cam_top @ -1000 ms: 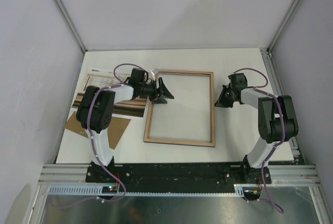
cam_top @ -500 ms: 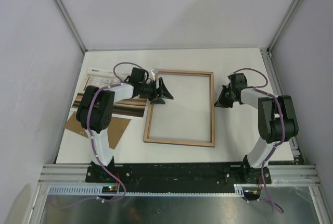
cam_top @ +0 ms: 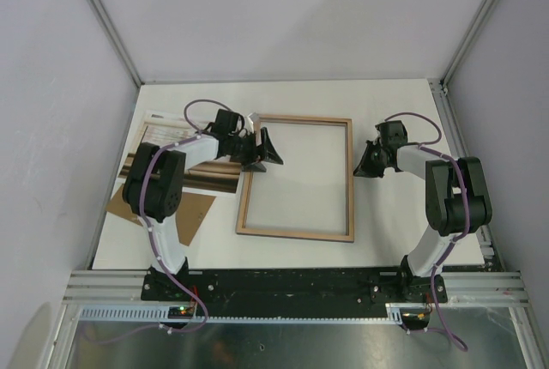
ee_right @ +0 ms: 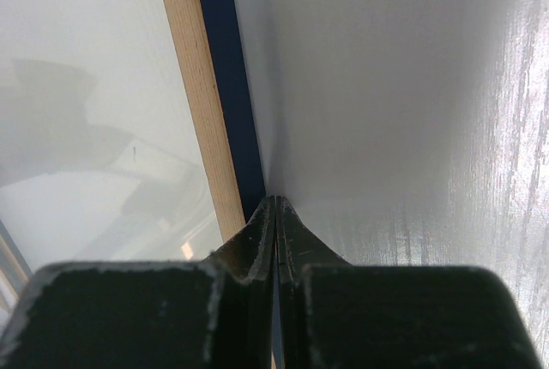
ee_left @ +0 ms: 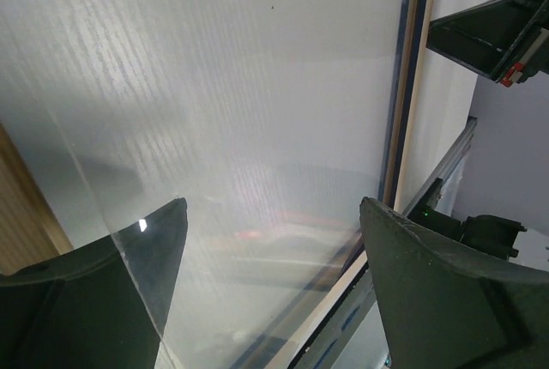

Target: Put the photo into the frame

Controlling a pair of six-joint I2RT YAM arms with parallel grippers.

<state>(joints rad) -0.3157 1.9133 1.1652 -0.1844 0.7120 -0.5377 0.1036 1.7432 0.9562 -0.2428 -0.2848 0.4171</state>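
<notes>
The photo [cam_top: 210, 176] is seen picture-up at nine o'clock of the frame [cam_top: 294, 233], partly over the cardboard backing board [cam_top: 193, 214] and not yet inserted. The frame is laid wood side up. The left gripper [cam_top: 273, 148] is held spread over its eleven-o'clock corner. The right gripper [cam_top: 358, 170], pressed together, is set against its three-o'clock edge. Open table [cam_top: 395, 223] is left toward twelve o'clock.

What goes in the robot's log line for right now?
left gripper: open over frame | right gripper: shut beside frame | photo: left of frame, not inserted
</notes>
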